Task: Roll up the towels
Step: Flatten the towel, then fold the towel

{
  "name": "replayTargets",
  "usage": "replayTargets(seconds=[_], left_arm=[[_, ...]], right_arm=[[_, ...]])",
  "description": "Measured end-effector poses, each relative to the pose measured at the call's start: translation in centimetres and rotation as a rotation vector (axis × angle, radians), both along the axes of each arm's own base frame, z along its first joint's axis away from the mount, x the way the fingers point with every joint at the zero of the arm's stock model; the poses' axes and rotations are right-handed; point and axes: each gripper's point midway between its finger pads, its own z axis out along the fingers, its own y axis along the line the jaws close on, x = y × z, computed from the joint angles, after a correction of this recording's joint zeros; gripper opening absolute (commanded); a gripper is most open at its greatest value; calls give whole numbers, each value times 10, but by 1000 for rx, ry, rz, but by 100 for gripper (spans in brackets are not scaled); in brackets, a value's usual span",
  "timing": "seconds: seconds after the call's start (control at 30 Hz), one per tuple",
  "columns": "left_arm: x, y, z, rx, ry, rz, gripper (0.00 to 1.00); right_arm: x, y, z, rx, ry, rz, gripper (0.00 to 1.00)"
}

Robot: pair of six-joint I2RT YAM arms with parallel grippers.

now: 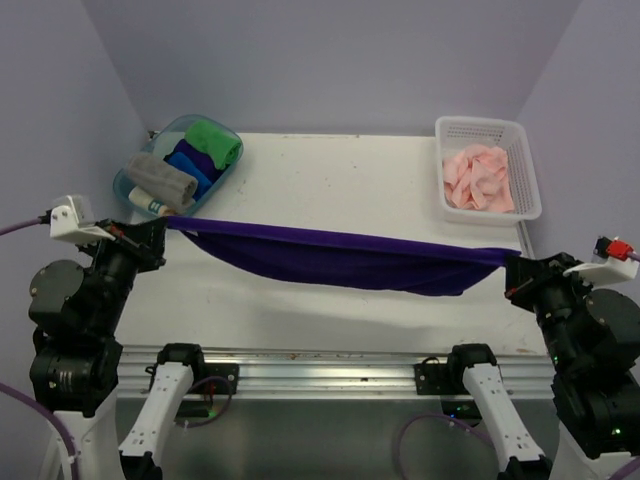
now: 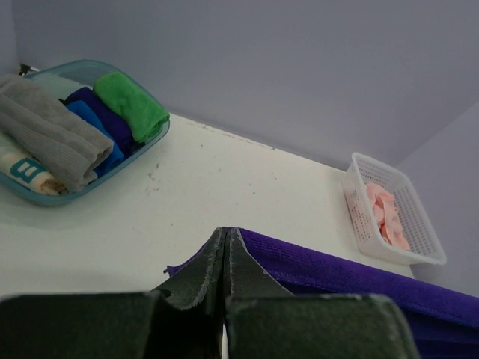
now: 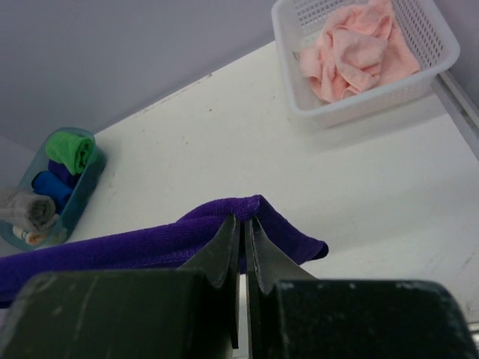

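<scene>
Nearest in the top view, a silver aluminium rail (image 1: pixel 320 372) ran along the near edge of the white table top (image 1: pixel 340 180); both arm bases sat on it.

Left gripper (image 1: pixel 163 229) (image 2: pixel 227 238): jaws together, pinched on one end of the dark purple terry towel (image 1: pixel 340 258) (image 2: pixel 337 273) (image 3: pixel 142 243); its wrist view showed the cloth coming out right at the fingertips.

Right gripper (image 1: pixel 512 266) (image 3: pixel 245 221): jaws likewise closed on the opposite end, with a short tail of cloth hanging past the tips.

The purple towel hung between the two grippers across the width of the table, upper edge taut, middle sagging; whether the lowest part touched the surface could not be told.

Far left corner: a translucent teal plastic tray (image 1: pixel 228 128) holding finished rolls; a grey rolled towel (image 1: pixel 160 178), a blue roll (image 1: pixel 192 166) and a green roll (image 1: pixel 215 143) were visible.

Far right corner: a white perforated plastic basket (image 1: pixel 480 122) holding loose pale pink cloths (image 1: pixel 478 178), not yet rolled.

Judgement: the step in hand was spreading the purple towel before rolling; some towels already done, pink ones waiting.

The next move probably calls for lowering both ends together, keeping the stretch so the cloth lands flat and unwrinkled on bare table; then letting go of one end and turning it over on itself; slack in the middle risks a fold underneath.
</scene>
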Motion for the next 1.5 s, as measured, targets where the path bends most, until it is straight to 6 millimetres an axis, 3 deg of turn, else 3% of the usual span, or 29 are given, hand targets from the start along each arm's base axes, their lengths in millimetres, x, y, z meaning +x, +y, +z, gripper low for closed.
replayTargets(seconds=[0.17, 0.27, 0.43, 0.67, 0.8, 0.9, 1.03, 1.13, 1.23, 1.5], left_arm=[[-21, 3, 21, 13, -78, 12, 0], [-13, 4, 8, 14, -42, 18, 0], [29, 7, -50, 23, 155, 38, 0], [116, 10, -182, 44, 551, 61, 0], [149, 10, -237, 45, 704, 76, 0], [170, 11, -262, 46, 769, 85, 0], [188, 11, -265, 44, 779, 86, 0], [194, 10, -258, 43, 754, 86, 0], [191, 10, -256, 43, 748, 84, 0], [130, 10, -282, 42, 812, 74, 0]], right_arm=[[-8, 3, -5, 25, 8, 9, 0], [1, 6, -27, 40, 61, 13, 0], [44, 11, -106, 61, 278, 10, 0], [140, 18, -203, 62, 553, 0, 0], [193, 21, -251, 55, 654, -6, 0], [220, 22, -274, 53, 696, -9, 0], [247, 23, -275, 54, 672, -9, 0], [252, 23, -267, 55, 642, -9, 0], [243, 23, -264, 56, 621, -7, 0], [159, 22, -285, 77, 669, 0, 0]])
